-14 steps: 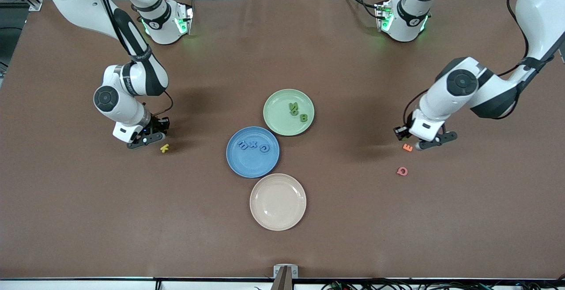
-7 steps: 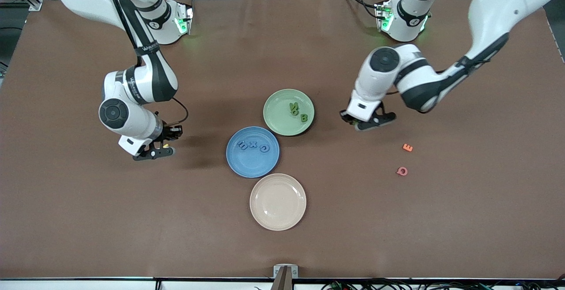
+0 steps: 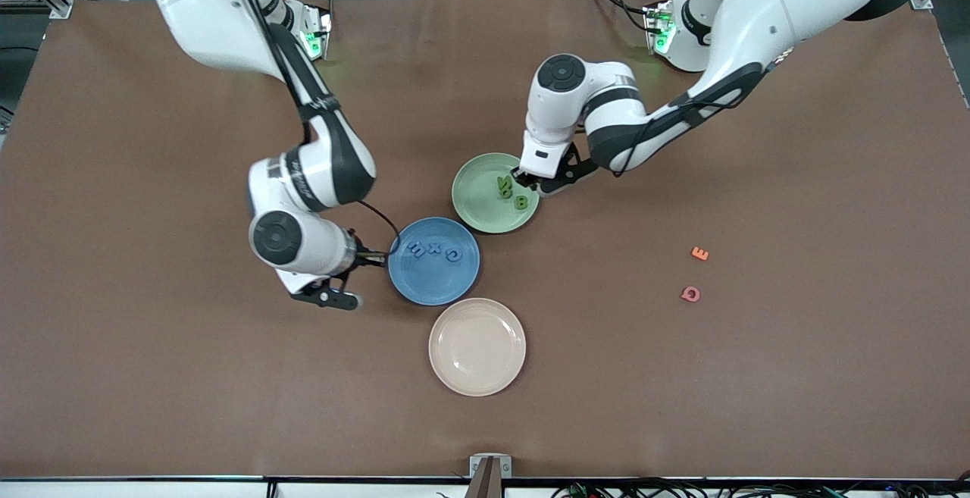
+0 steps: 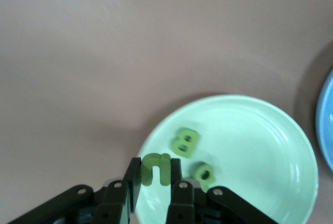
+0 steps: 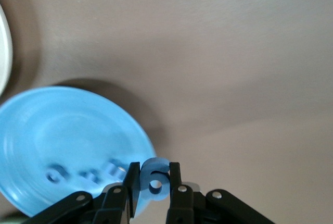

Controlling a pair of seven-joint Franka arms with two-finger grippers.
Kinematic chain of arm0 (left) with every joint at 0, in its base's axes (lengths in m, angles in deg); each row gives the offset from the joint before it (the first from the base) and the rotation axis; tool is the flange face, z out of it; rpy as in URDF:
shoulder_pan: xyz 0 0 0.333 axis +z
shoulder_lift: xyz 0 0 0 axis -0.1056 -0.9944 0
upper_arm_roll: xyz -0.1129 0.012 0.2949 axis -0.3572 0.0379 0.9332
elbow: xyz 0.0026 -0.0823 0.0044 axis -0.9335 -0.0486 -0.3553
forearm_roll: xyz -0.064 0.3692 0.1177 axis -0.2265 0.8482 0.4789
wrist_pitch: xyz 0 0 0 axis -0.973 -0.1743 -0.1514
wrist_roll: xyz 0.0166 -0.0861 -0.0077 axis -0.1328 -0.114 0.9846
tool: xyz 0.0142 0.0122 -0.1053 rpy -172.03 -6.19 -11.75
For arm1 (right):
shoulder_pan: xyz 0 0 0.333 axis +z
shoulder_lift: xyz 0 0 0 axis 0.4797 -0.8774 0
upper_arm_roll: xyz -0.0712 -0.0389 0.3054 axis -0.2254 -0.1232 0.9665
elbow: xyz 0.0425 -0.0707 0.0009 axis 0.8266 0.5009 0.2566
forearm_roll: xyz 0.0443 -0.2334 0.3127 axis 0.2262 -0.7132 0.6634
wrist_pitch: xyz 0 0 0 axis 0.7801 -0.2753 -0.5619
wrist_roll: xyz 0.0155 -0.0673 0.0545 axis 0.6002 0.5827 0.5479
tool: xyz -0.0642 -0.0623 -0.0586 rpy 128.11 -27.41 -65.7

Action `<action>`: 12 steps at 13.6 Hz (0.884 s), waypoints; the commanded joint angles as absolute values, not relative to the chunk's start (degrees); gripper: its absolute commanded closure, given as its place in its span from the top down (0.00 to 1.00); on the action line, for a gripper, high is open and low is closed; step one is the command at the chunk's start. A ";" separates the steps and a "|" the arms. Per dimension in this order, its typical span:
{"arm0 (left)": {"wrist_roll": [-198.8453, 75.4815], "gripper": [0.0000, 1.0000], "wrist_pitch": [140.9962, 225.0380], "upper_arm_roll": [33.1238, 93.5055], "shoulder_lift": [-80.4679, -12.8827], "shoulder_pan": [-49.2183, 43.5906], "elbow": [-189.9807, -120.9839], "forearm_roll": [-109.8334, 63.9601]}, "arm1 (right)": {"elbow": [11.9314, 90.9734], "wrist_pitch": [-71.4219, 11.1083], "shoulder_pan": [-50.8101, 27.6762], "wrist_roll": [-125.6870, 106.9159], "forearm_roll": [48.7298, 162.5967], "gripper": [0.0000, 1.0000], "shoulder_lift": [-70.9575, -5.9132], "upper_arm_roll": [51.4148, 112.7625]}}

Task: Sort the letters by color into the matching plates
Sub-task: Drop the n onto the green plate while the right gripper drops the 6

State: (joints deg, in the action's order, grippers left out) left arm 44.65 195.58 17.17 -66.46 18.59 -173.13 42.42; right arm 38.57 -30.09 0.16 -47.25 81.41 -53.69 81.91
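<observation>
1. Left wrist view: a green letter u (image 4: 156, 169) is pinched between the fingers of the left hand (image 4: 154, 188), held over the rim of the pale green plate (image 4: 270, 146) — a green B (image 4: 185, 142) and another green letter (image 4: 203, 172) lie inside it.
2. Right wrist view: a blue letter g (image 5: 154, 179) is clamped in the right hand (image 5: 154, 191), over the counter (image 5: 218, 52) just beside the blue plate (image 5: 62, 130).
3. In the front view, three blue letters (image 3: 433, 249) are seen on the blue plate, which touches the green one.
4. An orange E (image 3: 700, 253) and a pink Q (image 3: 690, 293) lie toward the left arm's end — a cream plate (image 3: 477, 346) sits nearest the front camera.
</observation>
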 commanded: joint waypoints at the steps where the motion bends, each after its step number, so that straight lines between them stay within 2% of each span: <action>1: 49.54 0.00 197.86 22.91 -66.67 10.49 -169.69 41.60 | 30.84 -30.45 2.88 -55.88 82.53 0.09 -59.52 81.47; 2: 50.94 0.02 197.95 24.58 -66.67 8.63 -168.89 41.52 | 30.39 -32.20 3.67 -56.95 82.53 0.09 -60.14 81.65; 3: 51.48 0.10 197.95 24.77 -66.76 8.35 -168.36 41.43 | 30.30 -33.09 4.03 -57.13 82.53 0.09 -60.67 81.65; 4: 51.57 0.44 197.95 24.78 -66.67 8.43 -168.27 41.08 | 30.04 -33.80 4.38 -57.22 82.53 0.09 -61.20 81.65; 5: 51.57 0.97 197.87 24.78 -66.23 8.52 -168.27 41.07 | 29.86 -34.67 4.64 -57.31 82.62 0.09 -61.90 81.65; 6: 50.97 1.00 197.87 24.69 -65.97 8.96 -168.18 41.07 | 29.69 -36.16 4.91 -57.66 82.62 0.09 -62.51 81.74; 10: 48.95 1.00 196.55 24.60 -64.48 11.06 -166.25 41.16 | 28.19 -38.20 5.70 -59.24 82.62 0.10 -64.71 82.09; 12: 41.94 1.00 195.23 22.94 -63.59 15.97 -166.16 41.16 | 28.10 -38.29 5.70 -59.33 82.62 0.11 -64.81 82.18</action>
